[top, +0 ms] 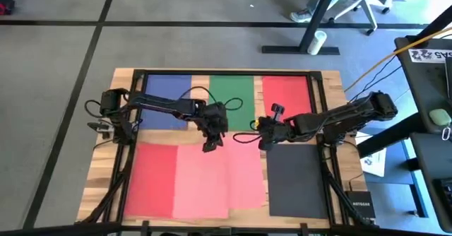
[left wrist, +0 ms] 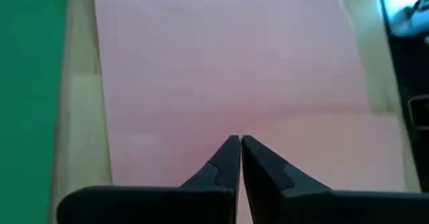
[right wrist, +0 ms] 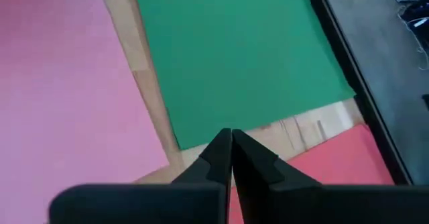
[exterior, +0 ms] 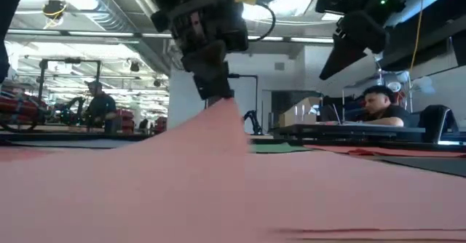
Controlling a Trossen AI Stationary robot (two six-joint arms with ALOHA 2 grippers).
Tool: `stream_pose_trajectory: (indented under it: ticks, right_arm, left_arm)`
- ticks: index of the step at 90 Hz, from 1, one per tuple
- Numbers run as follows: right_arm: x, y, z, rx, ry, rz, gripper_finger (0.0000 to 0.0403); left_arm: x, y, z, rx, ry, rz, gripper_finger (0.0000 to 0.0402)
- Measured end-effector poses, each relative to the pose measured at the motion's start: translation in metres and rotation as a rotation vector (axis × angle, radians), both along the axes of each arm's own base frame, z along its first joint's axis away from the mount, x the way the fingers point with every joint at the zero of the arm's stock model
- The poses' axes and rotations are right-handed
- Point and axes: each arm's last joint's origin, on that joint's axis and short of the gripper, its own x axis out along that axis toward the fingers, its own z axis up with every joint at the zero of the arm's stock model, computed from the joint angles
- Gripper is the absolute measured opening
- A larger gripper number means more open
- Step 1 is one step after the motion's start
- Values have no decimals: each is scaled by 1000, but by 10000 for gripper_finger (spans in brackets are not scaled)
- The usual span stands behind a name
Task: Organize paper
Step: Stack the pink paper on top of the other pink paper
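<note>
Wooden table [top: 104,167] carries sheets: blue [top: 167,102], green [top: 232,98], red [top: 286,95] in back; red [top: 155,179], salmon pink [top: 212,183], dark grey [top: 296,179] in front. Left gripper [top: 210,146] pinches the pink sheet's edge, lifting it. Right gripper [top: 263,143] hovers mid-table, fingers pressed together.

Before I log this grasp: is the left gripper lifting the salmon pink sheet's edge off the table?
Yes: in the low view the left gripper pinches the salmon pink sheet, which rises in a peak to the shut fingers.
</note>
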Motion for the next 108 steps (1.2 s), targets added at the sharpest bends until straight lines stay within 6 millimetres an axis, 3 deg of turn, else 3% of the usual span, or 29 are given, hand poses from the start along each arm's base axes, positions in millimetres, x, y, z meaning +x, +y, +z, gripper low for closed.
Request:
stream_pose_trajectory:
  ticks: [25,66,108]
  right_arm:
    - [0,0,0,3,3,-6,0]
    - [0,0,-1,13,1,-9,0]
    - [0,0,-1,15,-1,-10,0]
  left_arm:
    - [13,0,11,-36,-160,24,0]
    - [23,19,21,85,-321,130,0]
    - [46,23,-7,79,-404,198,0]
